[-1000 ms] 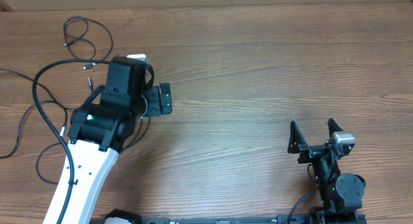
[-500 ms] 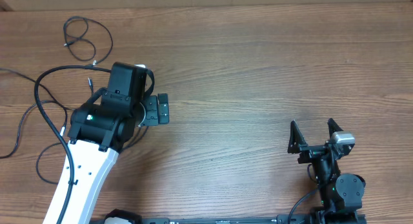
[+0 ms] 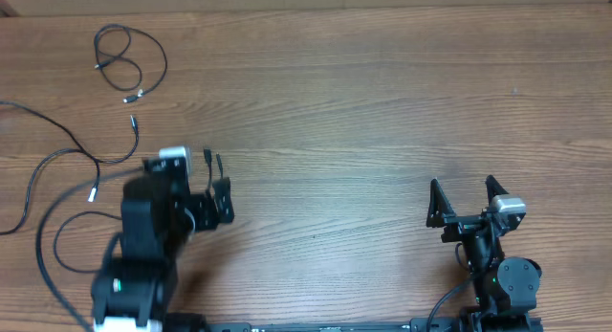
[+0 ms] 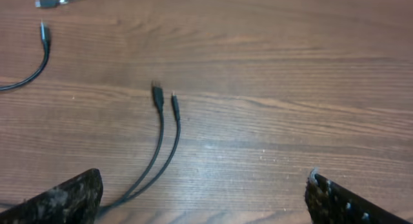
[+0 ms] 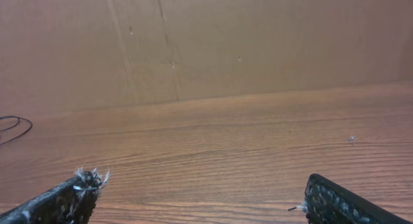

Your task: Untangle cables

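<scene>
Several thin black cables lie spread out at the left. A loose loop (image 3: 129, 59) is at the far left corner. A long cord (image 3: 57, 160) snakes along the left side. Two cable ends with plugs (image 3: 211, 161) lie side by side just beyond my left gripper (image 3: 206, 190). In the left wrist view the two plugs (image 4: 164, 98) point away from me, and their cords run back beside my left finger (image 4: 64, 198). The left gripper (image 4: 203, 204) is wide open and holds nothing. My right gripper (image 3: 462, 196) is open and empty at the right front, also seen in its wrist view (image 5: 203, 198).
Another cable end (image 4: 44, 35) and a small plug (image 4: 48, 1) lie farther left in the left wrist view. A brown cardboard wall (image 5: 206, 43) stands behind the wooden table (image 3: 382, 102). A bit of cable (image 5: 13, 128) shows at the left edge of the right wrist view.
My left arm has pulled back toward the table's front edge, uncovering the two plug ends. The right arm has not moved.
</scene>
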